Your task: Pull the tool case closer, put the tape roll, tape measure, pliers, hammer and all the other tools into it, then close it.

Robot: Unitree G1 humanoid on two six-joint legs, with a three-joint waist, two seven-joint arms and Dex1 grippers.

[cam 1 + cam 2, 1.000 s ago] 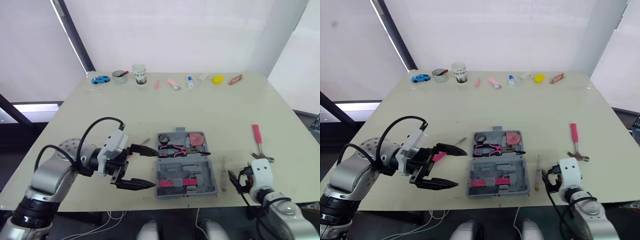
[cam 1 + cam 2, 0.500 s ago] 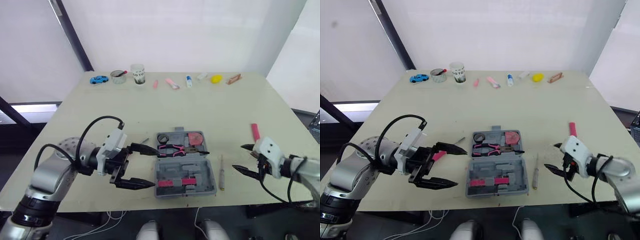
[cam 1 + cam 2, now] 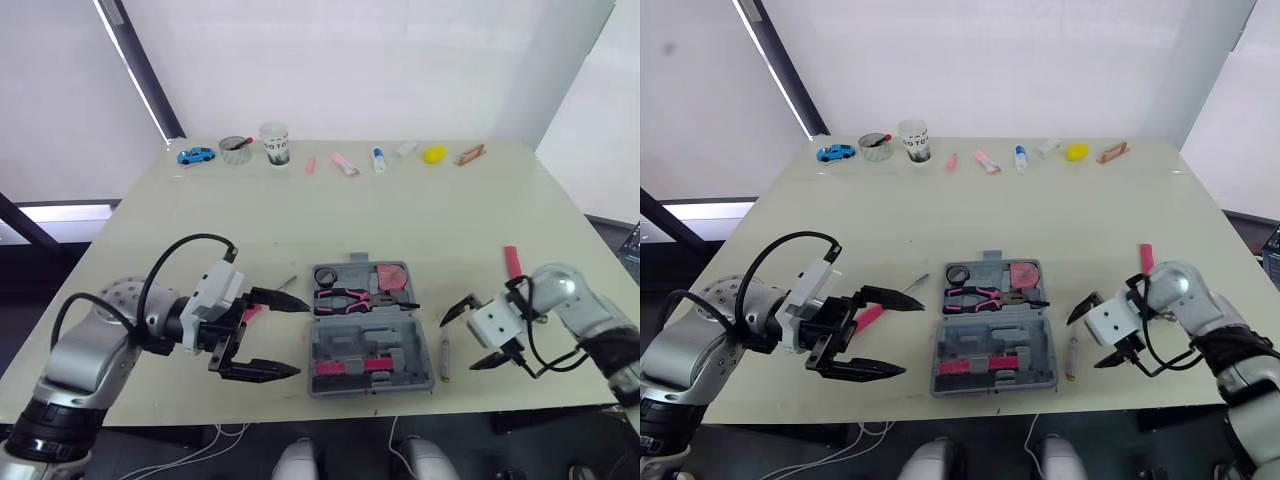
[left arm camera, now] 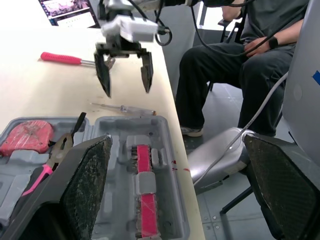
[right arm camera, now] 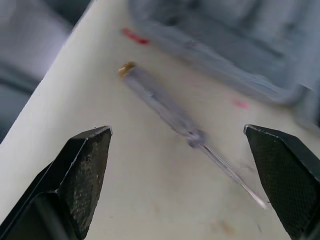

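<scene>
Your right gripper [image 3: 457, 344] hangs low over the table at lower right of the head view, jaws spread wide and holding nothing. The screwdriver [image 5: 170, 112] lies right between them, just beside the right edge of the open case [image 3: 372, 335], which sits bottom centre.

That screwdriver looks light and stiff, with a thin shaft and a smooth, clear, round handle, so expect it to roll or squirt out under a pinch. I'd take it across the thicker handle, near the middle, and not on the bare shaft. Come down square, because it lies flat on the table and the fingertips [image 5: 80, 165] will have to scrape in under its sides.

Your left gripper [image 3: 304, 338] sits left of the case, also wide open and empty.

A second ago the right gripper was tucked down in the bottom right corner. Half a second ago it was out by the hammer [image 3: 512, 262]. Now it has swung in over the screwdriver, while the left gripper has barely shifted.
</scene>
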